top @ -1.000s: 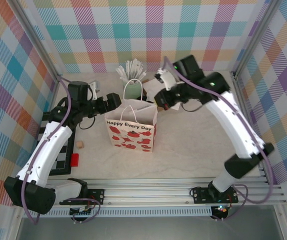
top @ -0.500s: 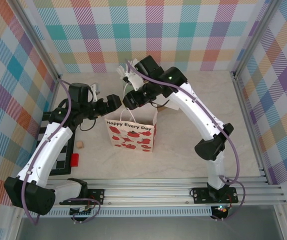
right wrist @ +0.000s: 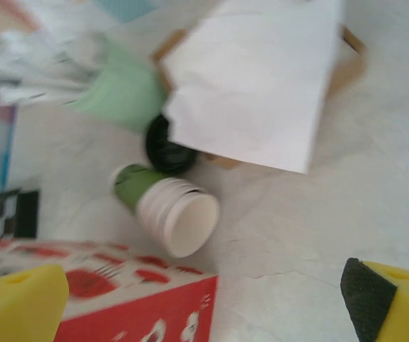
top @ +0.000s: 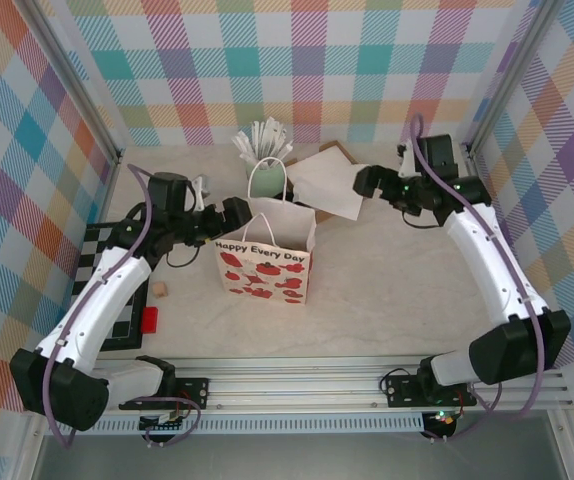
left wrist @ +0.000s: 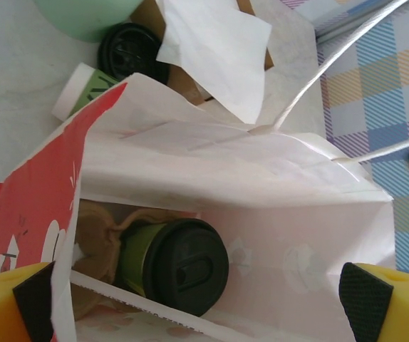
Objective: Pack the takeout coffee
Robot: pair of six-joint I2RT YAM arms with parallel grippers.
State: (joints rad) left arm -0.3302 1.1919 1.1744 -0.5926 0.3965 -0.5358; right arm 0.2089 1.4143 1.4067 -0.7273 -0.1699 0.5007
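In the left wrist view the takeout coffee (left wrist: 182,265), a dark green cup with a black lid, stands upright in a brown holder inside the white and red paper bag (left wrist: 261,206). My left gripper (left wrist: 201,303) is open, its yellow fingers (left wrist: 365,293) wide apart across the bag's mouth. From above, the left gripper (top: 232,213) sits at the upper left rim of the bag (top: 262,262). My right gripper (top: 361,184) hovers open to the right of the bag, nothing between its fingers (right wrist: 386,303).
Behind the bag stand a pale green cup of white-wrapped sticks (top: 263,160), a tipped stack of cups (right wrist: 165,206), a loose black lid (right wrist: 167,149) and a white sheet on a brown tray (top: 327,183). A checkerboard mat (top: 102,290) with a red block (top: 149,318) lies left.
The right arm swung over the bag's mouth, its gripper opened, and it has drawn back to the right with nothing in it. The left arm shifted only slightly.
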